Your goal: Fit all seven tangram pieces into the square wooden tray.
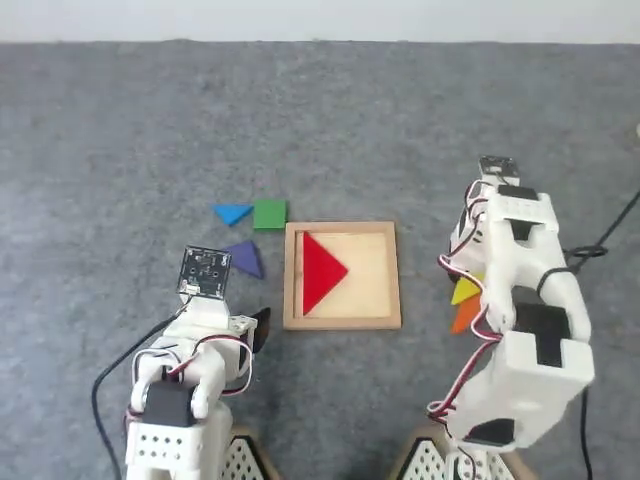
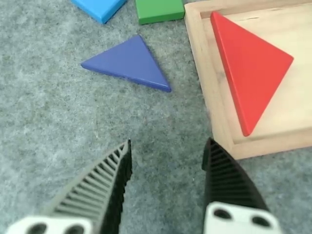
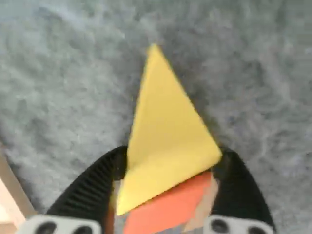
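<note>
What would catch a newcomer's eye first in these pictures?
The big red triangle, alone in the wooden tray, against its left wall in the high view. Next, the yellow triangle overlapping an orange piece right at the right tool, and the left tool open over grey carpet near a purple triangle.

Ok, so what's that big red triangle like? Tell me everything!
The big flat red triangle piece looks like smooth painted wood, thick enough to show a side edge. It lies flat inside the square wooden tray. Its long edge runs along the tray's left wall as the high view shows it, and its point aims at the tray's middle. It rests on the tray floor, and nothing else touches it.
</note>
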Robot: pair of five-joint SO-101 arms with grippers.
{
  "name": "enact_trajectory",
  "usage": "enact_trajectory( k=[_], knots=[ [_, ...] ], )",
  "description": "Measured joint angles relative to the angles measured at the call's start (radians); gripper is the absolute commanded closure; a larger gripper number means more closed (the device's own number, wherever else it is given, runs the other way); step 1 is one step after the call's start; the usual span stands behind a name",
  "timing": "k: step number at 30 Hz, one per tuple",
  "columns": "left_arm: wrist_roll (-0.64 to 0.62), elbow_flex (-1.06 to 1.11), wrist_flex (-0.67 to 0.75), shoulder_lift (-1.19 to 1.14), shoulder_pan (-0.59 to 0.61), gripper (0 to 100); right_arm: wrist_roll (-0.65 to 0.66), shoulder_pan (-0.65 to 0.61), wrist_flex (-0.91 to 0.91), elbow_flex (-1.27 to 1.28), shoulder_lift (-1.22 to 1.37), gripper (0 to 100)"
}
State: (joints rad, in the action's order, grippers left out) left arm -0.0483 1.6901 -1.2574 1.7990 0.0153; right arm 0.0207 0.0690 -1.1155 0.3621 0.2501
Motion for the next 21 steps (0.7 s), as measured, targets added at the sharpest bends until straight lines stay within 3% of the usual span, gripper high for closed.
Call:
enact_trajectory(
  k=[11, 14, 21],
  knots=[
    [0.0, 0.0, 0.0, 0.0, 0.0, 76, 0.005, -0.003, -0.002, -0.015, -0.035, 94.3],
    [0.0, 0.0, 0.0, 0.0, 0.0, 76, 0.064, -0.002, -0.012, -0.015, -0.08, 93.6],
    [0.0, 0.0, 0.0, 0.0, 0.0, 76, 0.293, -0.003, -0.069, -0.063, -0.146, 74.1]
  ],
)
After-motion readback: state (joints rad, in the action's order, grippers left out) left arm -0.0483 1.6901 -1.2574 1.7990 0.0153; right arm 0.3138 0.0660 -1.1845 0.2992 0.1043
